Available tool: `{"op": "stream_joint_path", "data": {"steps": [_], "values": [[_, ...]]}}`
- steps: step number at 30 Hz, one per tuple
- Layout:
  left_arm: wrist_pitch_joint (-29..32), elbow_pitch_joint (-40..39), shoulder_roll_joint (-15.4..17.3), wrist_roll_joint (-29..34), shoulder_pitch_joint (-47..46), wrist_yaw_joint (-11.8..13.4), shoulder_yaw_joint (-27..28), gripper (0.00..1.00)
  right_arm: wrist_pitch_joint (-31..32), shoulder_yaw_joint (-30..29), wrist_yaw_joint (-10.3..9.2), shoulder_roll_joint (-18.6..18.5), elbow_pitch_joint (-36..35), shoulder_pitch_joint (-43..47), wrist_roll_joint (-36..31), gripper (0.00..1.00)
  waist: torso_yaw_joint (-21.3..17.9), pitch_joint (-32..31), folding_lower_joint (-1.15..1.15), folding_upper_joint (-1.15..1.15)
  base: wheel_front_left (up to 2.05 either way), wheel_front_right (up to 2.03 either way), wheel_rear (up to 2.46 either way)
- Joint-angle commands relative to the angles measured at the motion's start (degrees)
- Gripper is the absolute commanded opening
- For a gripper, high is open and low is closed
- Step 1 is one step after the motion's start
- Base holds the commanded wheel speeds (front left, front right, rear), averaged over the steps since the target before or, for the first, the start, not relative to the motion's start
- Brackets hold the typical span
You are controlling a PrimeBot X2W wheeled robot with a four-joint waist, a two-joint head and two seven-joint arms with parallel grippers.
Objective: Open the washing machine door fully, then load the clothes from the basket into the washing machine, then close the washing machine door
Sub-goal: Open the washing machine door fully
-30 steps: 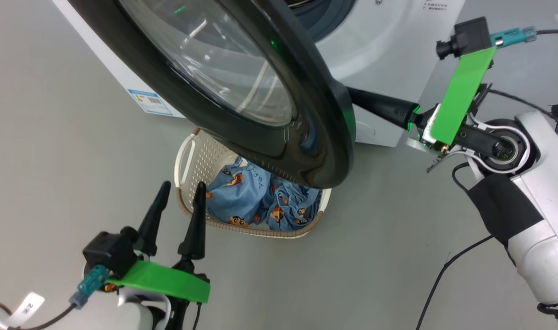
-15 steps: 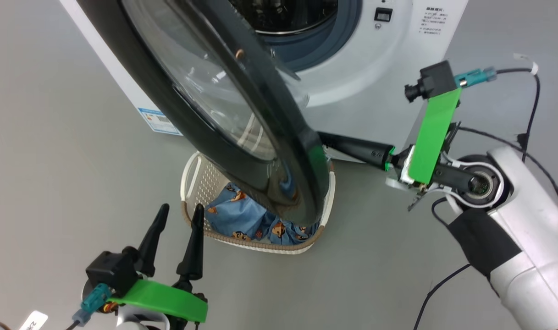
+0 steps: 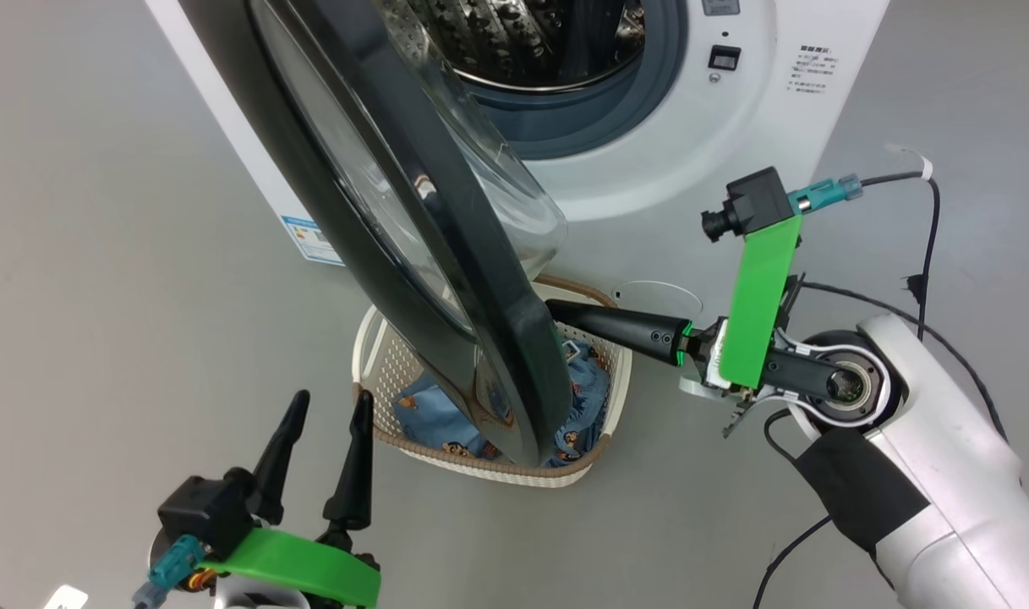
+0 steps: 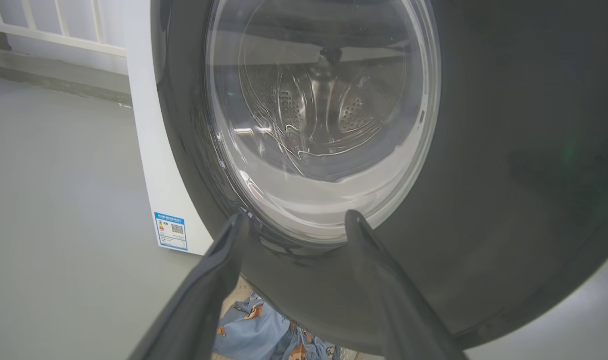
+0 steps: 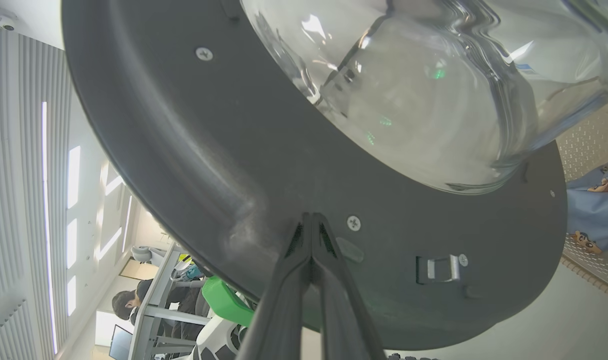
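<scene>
Mid-frame, the right end effector (image 3: 555,308), jaws together on nothing, touched the inner face of the washing machine door (image 3: 489,288) — edge-on at its frame-left, slanting upper left to lower centre. The left end effector (image 3: 331,404), jaws apart, hung farther off, lower left.

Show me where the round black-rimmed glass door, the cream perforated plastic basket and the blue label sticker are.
round black-rimmed glass door (image 3: 518,364), head view, lower black rim.
cream perforated plastic basket (image 3: 393,368), head view, left perforated wall.
blue label sticker (image 3: 313,239), head view, its middle.
</scene>
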Motion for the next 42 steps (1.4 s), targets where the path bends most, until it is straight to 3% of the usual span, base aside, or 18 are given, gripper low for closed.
{"op": "stream_joint_path", "data": {"steps": [1,16,25,29,31,33,42], "values": [[-0.4,-1.2,0.9,0.5,0.1,-0.1,1.7,1.0,0.4,0.9,0.09,1.6,-2.0,1.5,0.3,0.0,0.3,-0.3,0.0,0.0,0.0,0.0,0.0],[-0.4,-1.1,0.8,0.5,0.6,-0.1,1.9,1.0,1.1,2.1,0.09,4.6,-2.3,2.8,-0.3,0.0,1.4,-1.3,0.0,0.0,0.0,0.0,0.0],[-0.4,-1.2,1.4,0.3,0.7,-0.1,1.7,1.0,-1.0,1.5,0.09,4.4,-2.4,3.6,-1.6,0.01,0.2,-1.9,0.0,0.0,0.0,0.0,0.0],[-0.4,-1.3,2.1,0.2,0.8,-0.1,1.5,1.0,-2.7,1.4,0.09,3.7,-3.0,4.4,-2.5,0.44,-1.0,-2.3,0.0,0.0,0.0,0.0,0.0],[-0.4,-1.3,2.5,0.1,0.8,-0.1,1.4,1.0,-3.6,1.3,0.09,3.2,-3.3,4.9,-2.6,0.8,-1.7,-2.4,0.0,0.0,0.0,0.0,0.0],[-0.4,-1.4,2.8,0.1,0.7,-0.1,1.4,1.0,-4.4,1.1,0.09,2.7,-3.7,5.4,-2.7,1.0,-2.4,-2.5,0.0,0.0,0.0,0.0,0.0],[-0.4,-1.6,4.3,0.0,1.2,-0.1,2.4,1.0,-8.5,1.0,0.09,0.6,-4.9,7.7,-3.5,1.0,-6.1,-2.9,0.0,0.0,0.0,0.0,0.0]]}}
